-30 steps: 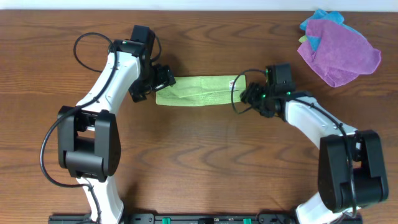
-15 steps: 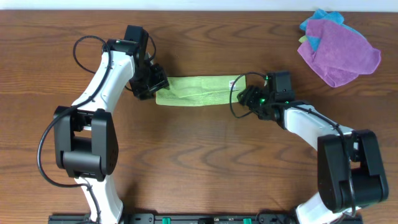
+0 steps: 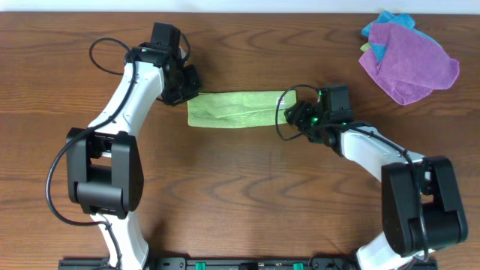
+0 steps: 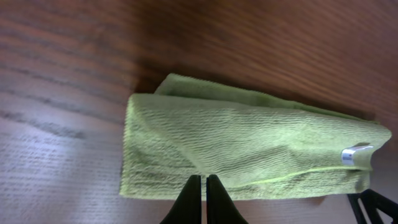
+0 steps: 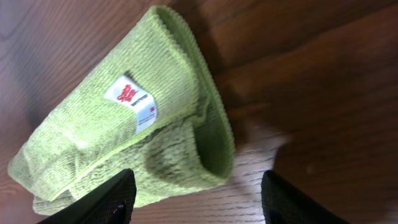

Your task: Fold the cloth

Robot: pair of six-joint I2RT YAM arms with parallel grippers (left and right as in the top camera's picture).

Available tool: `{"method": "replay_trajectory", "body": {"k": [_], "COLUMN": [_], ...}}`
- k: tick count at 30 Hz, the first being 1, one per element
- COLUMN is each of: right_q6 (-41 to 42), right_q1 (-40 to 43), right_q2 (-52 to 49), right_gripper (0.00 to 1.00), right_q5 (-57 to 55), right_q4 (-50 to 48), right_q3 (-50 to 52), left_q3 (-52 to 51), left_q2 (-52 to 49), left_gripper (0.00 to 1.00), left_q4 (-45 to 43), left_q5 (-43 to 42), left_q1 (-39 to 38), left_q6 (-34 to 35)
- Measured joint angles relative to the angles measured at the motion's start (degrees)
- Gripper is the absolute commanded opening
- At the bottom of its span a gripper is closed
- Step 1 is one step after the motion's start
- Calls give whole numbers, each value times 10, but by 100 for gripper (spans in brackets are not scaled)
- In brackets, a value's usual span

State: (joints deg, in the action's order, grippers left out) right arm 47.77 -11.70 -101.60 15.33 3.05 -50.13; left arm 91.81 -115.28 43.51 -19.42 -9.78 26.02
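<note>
The green cloth (image 3: 236, 110) lies on the table folded into a long narrow strip. Nearly all of it shows in the left wrist view (image 4: 249, 149). Its right end, with a white label (image 5: 137, 102), shows in the right wrist view (image 5: 124, 137). My left gripper (image 3: 190, 86) hangs at the strip's back left corner. It is shut (image 4: 204, 186), tips over the far edge, with no cloth visibly pinched. My right gripper (image 3: 294, 116) stands open at the right end (image 5: 199, 202), and the rolled edge of the cloth lies just ahead of its fingers (image 5: 115, 199).
A heap of purple cloth (image 3: 409, 64) with a blue cloth (image 3: 386, 22) under it lies at the back right corner. Dark wooden tabletop (image 3: 247, 187) surrounds the strip.
My left gripper went from open to shut and drew back from the strip's left end toward the far side. The right gripper crept slightly left toward the right end and stayed open.
</note>
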Motion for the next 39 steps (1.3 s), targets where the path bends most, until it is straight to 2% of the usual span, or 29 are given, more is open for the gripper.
{"method": "replay_trajectory", "body": {"k": [12,26,33,39], "right_q6": [23,31,43,46], "right_q1": [-11,-12,-12,-13], "right_q2": [-21,-39,-52,-56], "right_gripper": [64,64,60,53], "right_q5": [-12,-21,-20,-21], "right_q4": [-26,-78,-102,-111], "right_q3": [0,-1,-4,-4], "left_q3": [0,0,0,-5], "left_q2": [-83,-90,-91,-91], "left_gripper": [6,6,6,6], "left_q4": [-27,-34,-35,-35], "left_q5": [8,10,19,33], "left_q1": [-12,-12,-12,-12], "left_q6": [-2,-2,-2,-3]}}
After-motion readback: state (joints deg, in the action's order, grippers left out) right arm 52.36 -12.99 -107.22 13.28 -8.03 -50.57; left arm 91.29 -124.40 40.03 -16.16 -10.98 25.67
